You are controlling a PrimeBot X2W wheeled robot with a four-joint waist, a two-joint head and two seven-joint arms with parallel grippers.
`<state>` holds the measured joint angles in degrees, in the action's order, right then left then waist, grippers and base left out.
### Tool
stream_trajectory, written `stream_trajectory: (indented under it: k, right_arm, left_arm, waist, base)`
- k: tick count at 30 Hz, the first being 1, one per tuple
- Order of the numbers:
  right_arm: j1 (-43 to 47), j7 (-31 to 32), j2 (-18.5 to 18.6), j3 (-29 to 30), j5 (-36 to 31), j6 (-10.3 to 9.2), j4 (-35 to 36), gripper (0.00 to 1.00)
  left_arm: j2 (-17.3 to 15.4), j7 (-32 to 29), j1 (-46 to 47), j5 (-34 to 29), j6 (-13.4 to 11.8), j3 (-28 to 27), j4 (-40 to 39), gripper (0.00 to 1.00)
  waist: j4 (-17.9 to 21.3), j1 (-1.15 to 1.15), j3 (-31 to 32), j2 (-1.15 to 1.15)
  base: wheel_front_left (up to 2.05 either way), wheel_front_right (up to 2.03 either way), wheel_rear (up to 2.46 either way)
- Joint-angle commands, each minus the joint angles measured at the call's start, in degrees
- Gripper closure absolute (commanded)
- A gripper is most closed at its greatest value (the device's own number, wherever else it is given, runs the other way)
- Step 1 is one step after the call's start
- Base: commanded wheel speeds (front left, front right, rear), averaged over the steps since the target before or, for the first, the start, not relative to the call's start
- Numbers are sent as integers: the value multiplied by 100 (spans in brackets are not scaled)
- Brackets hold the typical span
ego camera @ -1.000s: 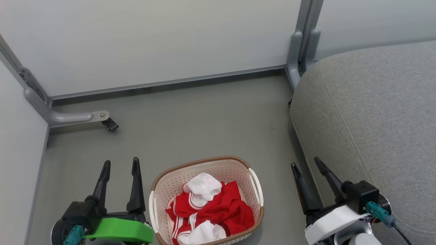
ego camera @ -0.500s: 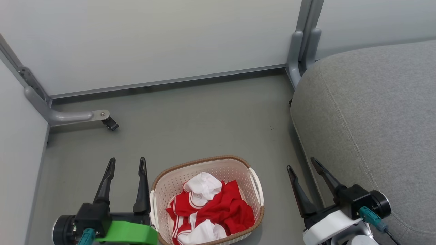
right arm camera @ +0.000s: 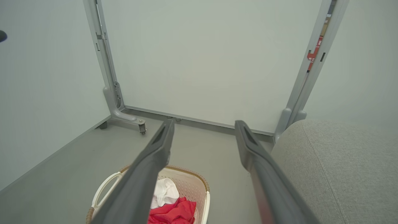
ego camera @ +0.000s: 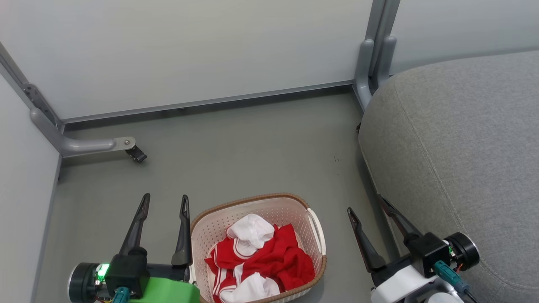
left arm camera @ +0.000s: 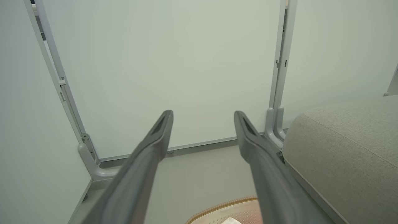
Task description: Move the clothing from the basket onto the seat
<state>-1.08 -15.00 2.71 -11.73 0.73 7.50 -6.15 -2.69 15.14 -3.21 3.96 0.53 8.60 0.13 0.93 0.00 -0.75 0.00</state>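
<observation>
The red clothing (ego camera: 269,259) with white stripes and panels lies crumpled inside the cream basket (ego camera: 252,202) on the floor at the bottom centre of the head view. The grey seat (ego camera: 463,143) rises on the right. My left gripper (ego camera: 165,202) stands open just left of the basket, empty. On the basket's right, between it and the seat, my right gripper (ego camera: 365,205) is open and empty too. From the right wrist, the basket (right arm camera: 199,182) and clothing (right arm camera: 174,211) lie below the fingers, with the seat (right arm camera: 335,168) to the right. The left wrist view catches the basket rim (left arm camera: 224,207) and the seat (left arm camera: 348,149).
White partition panels close off the back and left. A grey frame foot with a castor (ego camera: 135,154) sits on the floor at the left, and a grey post (ego camera: 370,63) stands at the seat's back corner. Grey floor (ego camera: 236,155) stretches beyond the basket.
Both grippers have slid toward the basket: the left one rightward, the right one leftward and lower in the view. Basket and clothing have stayed still.
</observation>
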Motion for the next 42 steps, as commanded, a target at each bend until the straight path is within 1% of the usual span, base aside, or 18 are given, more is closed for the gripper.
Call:
stream_trajectory:
  k: [1, 11, 16, 19, 24, 34, 38, 42]
  right_arm:
    - [66, -28, 31, -2, -20, -2, 5, 0]
    - [93, -28, 30, -40, 6, -2, -11, 0]
    - [72, -28, 30, -41, 43, -1, -35, 0]
    - [31, -28, 30, -18, 81, -2, -81, 0]
    - [-9, -28, 29, 114, 143, -2, -123, 0]
    - [-456, -27, 28, 519, 9, -2, 107, 0]
    - [-711, -28, 27, 592, -53, -2, 185, 0]
    - [-1026, -28, 29, 691, -108, -2, 310, 0]
  left_arm:
    - [-36, 2, -81, 1, -7, -10, -4, 0]
    - [-36, 2, -111, 11, -42, 3, 2, 0]
    - [-35, 2, -102, 10, -9, -6, 35, 0]
    - [-36, 2, -84, 156, 11, -22, 31, 0]
    - [-34, 3, -45, 202, 65, -2, 123, 0]
    - [-34, 2, 678, 224, 342, 385, 524, 0]
    - [-33, 2, 1102, 153, 465, 605, 952, 0]
    - [-36, 2, 1733, -123, 604, 944, 1645, 0]
  waist:
    - [2, 0, 11, 0]
    - [9, 0, 56, 0]
    - [22, 0, 37, 0]
    - [42, 0, -31, 0]
    - [90, 0, -224, 0]
    - [45, 0, -1332, 0]
    - [49, 0, -1860, 0]
    - [63, 0, -2409, 0]
  base:
    - [0, 0, 0]
    - [0, 0, 0]
    - [0, 0, 0]
    - [0, 0, 0]
    - [0, 0, 0]
    - [0, 0, 0]
    - [0, 0, 0]
    - [0, 0, 0]
